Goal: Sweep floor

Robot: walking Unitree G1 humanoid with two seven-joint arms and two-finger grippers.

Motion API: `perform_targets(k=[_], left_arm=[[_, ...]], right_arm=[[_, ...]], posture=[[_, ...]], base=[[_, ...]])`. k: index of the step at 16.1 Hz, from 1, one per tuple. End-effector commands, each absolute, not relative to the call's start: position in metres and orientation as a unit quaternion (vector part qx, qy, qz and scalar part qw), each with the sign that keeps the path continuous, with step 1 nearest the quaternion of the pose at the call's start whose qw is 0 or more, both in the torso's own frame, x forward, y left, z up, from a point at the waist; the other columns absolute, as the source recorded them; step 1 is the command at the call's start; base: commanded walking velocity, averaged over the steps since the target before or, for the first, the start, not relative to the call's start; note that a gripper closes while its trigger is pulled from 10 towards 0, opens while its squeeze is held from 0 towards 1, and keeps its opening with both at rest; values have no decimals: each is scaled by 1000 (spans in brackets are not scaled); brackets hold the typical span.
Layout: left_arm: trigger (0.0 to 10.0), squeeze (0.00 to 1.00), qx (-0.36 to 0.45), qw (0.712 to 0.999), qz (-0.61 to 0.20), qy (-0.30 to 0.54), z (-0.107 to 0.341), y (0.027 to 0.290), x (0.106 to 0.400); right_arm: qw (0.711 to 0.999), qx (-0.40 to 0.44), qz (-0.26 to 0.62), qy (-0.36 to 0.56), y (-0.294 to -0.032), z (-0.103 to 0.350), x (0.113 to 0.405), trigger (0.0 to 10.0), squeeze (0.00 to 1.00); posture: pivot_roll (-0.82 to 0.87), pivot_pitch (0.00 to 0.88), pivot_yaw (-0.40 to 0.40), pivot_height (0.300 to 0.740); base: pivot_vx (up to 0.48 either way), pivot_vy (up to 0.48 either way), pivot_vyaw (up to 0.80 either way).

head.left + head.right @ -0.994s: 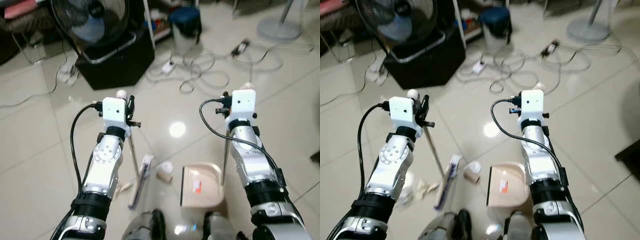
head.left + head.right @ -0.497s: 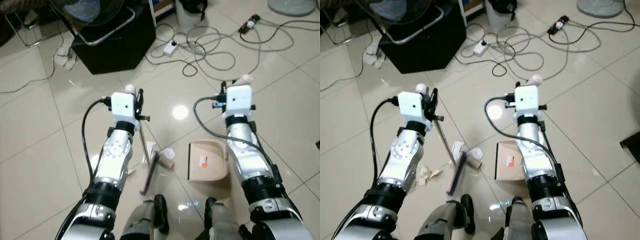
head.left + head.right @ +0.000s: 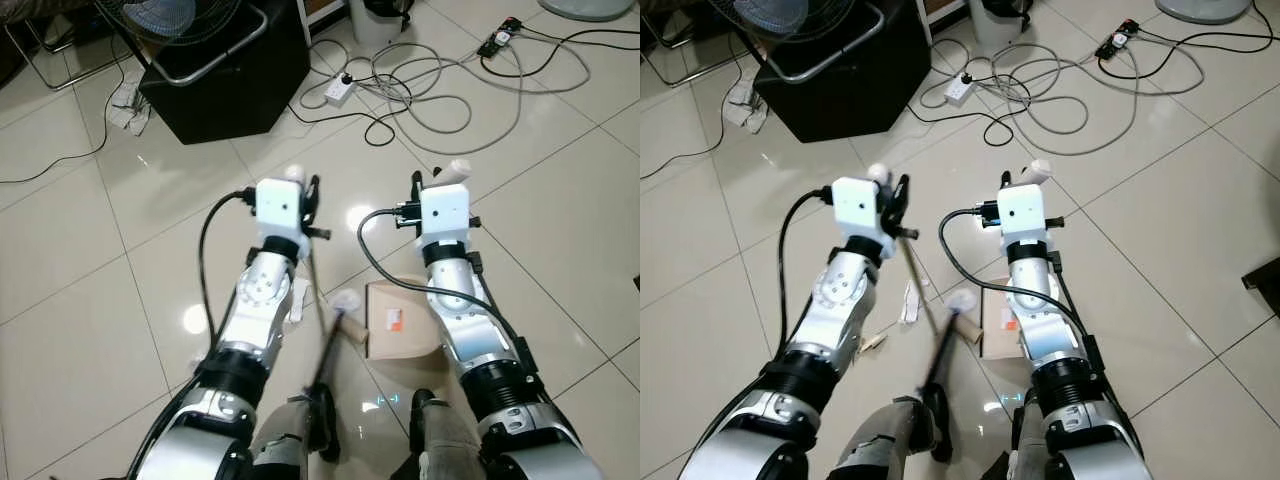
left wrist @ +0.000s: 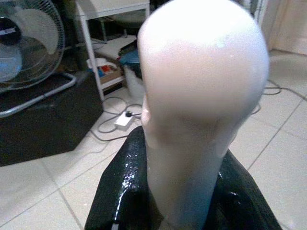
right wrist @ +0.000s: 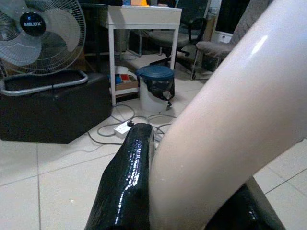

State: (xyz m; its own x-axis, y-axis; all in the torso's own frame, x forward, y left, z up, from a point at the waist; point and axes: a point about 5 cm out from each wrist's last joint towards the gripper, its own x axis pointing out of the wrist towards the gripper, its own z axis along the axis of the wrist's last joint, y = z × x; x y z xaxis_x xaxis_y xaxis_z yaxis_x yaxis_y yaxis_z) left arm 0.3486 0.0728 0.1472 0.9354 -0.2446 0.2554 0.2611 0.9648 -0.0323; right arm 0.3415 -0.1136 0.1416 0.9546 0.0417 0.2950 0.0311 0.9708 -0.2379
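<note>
In the left eye view, a broom is held in the middle of the frame by the left gripper, and a dustpan lies right of it, its handle held by the right gripper. In the left wrist view, the broom's white handle tip is squeezed between closed black fingers. In the right wrist view, the dustpan's cream handle is squeezed the same way.

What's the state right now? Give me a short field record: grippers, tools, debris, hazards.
left gripper: shut on broom handle
right gripper: shut on dustpan handle
broom head: dark, on the tiles between the arms
dustpan: beige, on the floor by the right arm
debris: tube and white scrap beside the dustpan; paper strip
hazards: cables, power strip, fan ahead
</note>
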Motion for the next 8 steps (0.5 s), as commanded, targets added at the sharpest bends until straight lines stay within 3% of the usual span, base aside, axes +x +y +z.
perform_targets(k=[1,8], left_arm=[[10000,0,-59,982,-129,-127,153,74,351],[10000,0,-145,967,-164,-134,182,60,350]], right_arm=[[987,-100,25,-126,-100,127,336,10000,0],[989,-86,21,-115,-99,124,338,10000,0]], posture=[[55,361,225,740],[56,332,215,740]], base=[[0,0,0],[0,0,0]])
